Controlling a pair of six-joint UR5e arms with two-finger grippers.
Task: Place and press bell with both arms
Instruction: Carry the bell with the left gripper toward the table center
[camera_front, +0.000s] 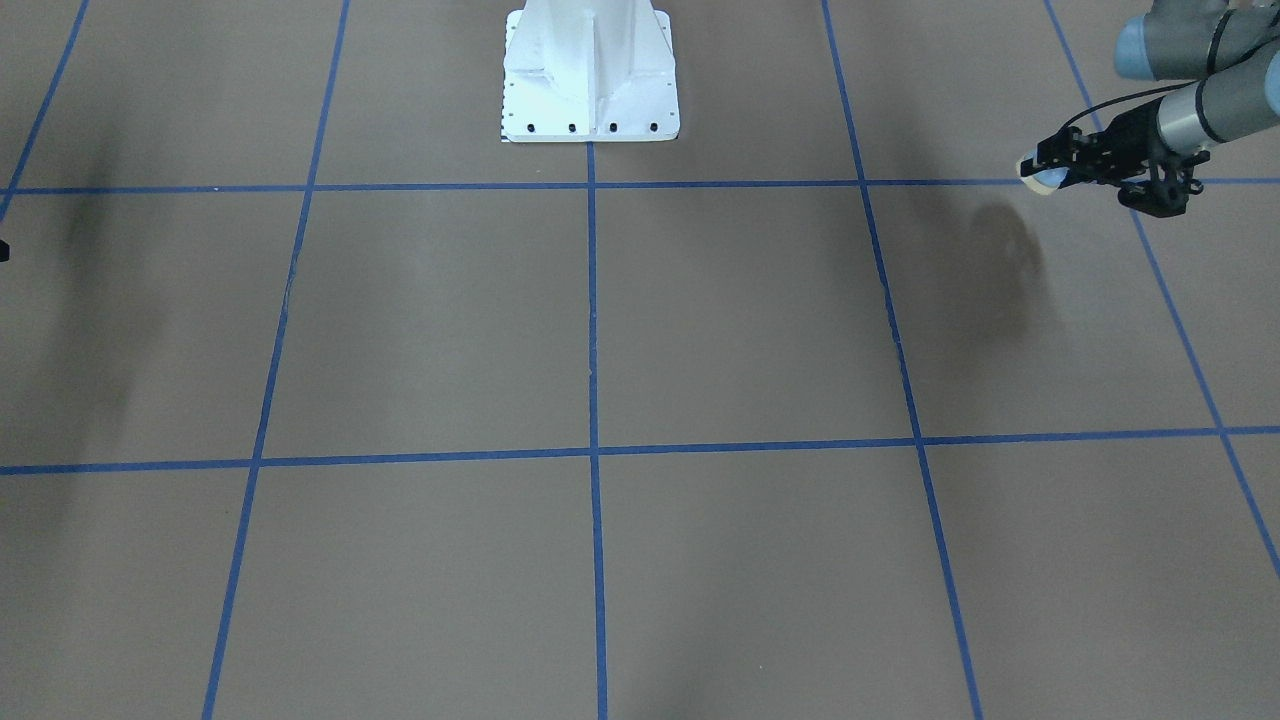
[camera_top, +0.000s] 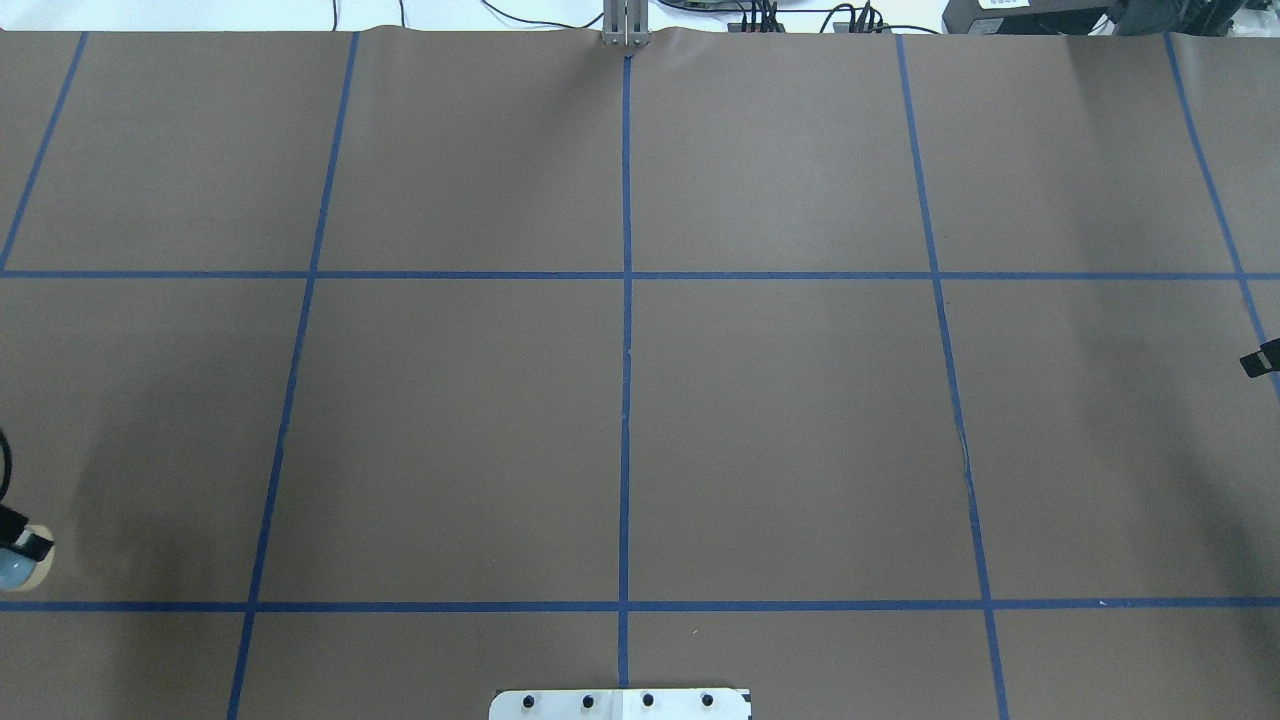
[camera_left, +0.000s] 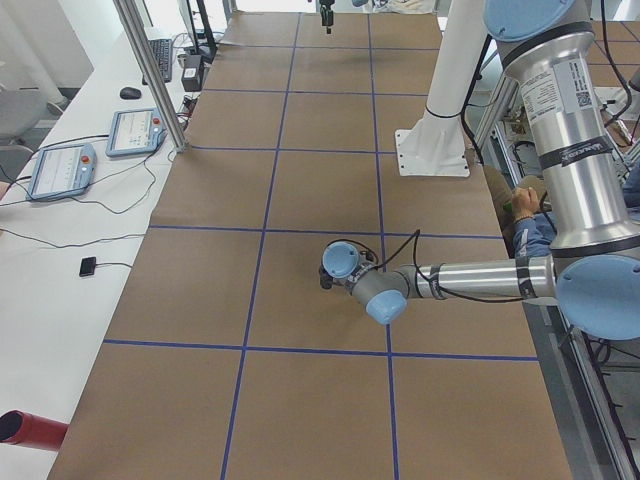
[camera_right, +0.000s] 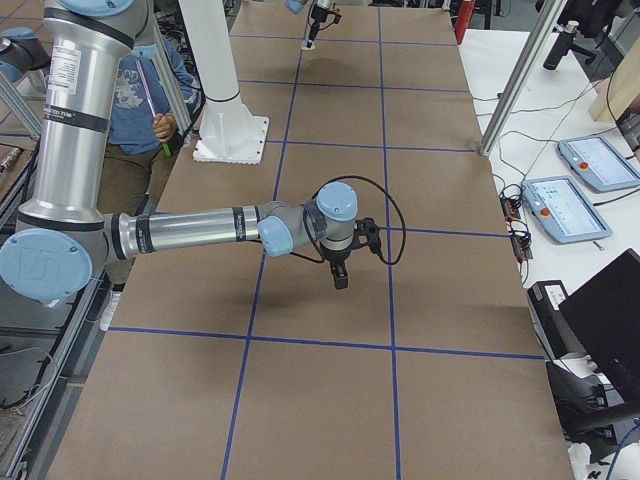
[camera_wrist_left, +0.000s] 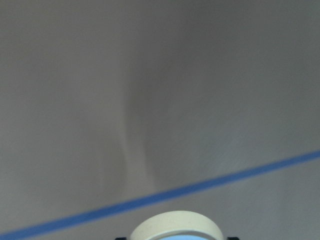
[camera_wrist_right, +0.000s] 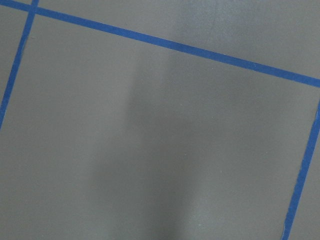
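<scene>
**Left end effector** (camera_front: 1045, 168): closed on the bell (camera_front: 1040, 181). The black fingers (camera_front: 1070, 152) clamp the light-blue dome from two sides. The cream base ring is at the end farthest from the wrist, so the bell is roughly upright, only somewhat tilted. In the left wrist view only the cream ring and a sliver of blue show, at the bottom edge, directly ahead of the camera.

The held bell is clear of the tabletop (camera_front: 740, 320). Its shadow (camera_front: 1005, 255) falls on the brown surface below the end effector, well apart from it. In the front-facing view a blue tape line (camera_front: 940, 183) passes behind the fingertips. Back from the end effector, the left arm (camera_front: 1215, 100) runs off towards the corner of that view, with a black cable looping over the wrist.

**Right end effector** (camera_right: 341, 279): it points straight down and hangs above the tabletop without touching it. The pictures do not show whether it is wide or narrow. The overhead view catches only a black sliver of it at the right edge. The right wrist view shows brown surface and tape lines. Back from it, the forearm of the right arm (camera_right: 190, 232) runs level towards the robot.

**Surroundings:** the two end effectors are well apart, one towards each end of the tabletop. The white bolted pedestal (camera_front: 590, 75) stands between them, on the robot's side. An operator (camera_right: 150, 95) in blue sits beyond the pedestal. Two teach pendants (camera_right: 585, 165) lie on the white bench across from the robot.
</scene>
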